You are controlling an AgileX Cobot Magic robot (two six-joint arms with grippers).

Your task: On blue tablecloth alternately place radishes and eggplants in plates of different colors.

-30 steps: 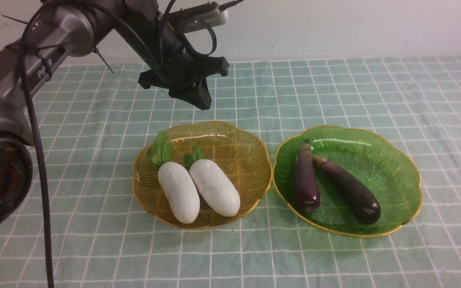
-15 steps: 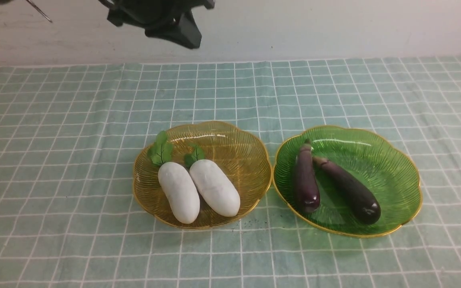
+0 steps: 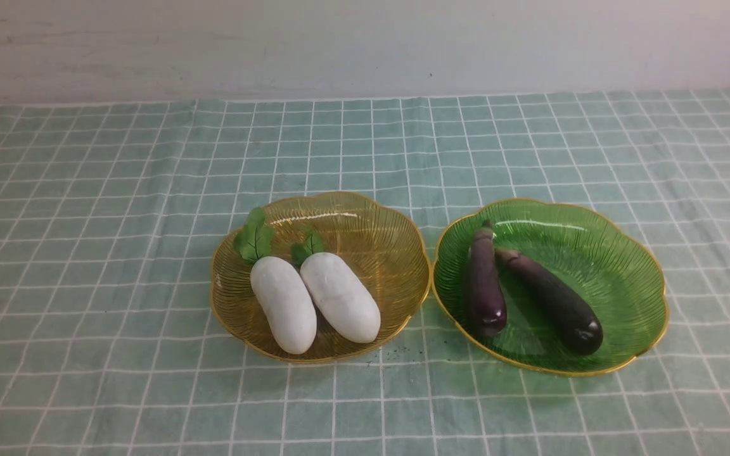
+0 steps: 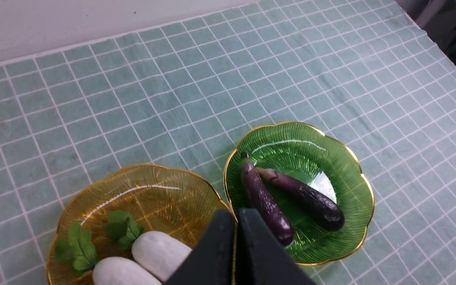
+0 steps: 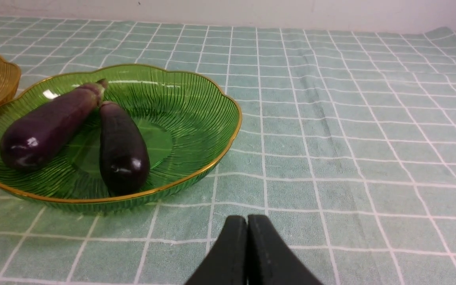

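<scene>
Beside the amber plate [image 3: 365, 215] with radishes [image 3: 314, 301], green plate [image 3: 593, 234] holds eggplants [image 3: 530, 294]; only wrist views show left hand [image 4: 236, 221] and right hand [image 5: 247, 227], pinched closed, seemingly empty.

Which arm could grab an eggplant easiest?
Probably the right: its shut right gripper sits low beside the green plate holding both eggplants; the left gripper hangs high above.
</scene>
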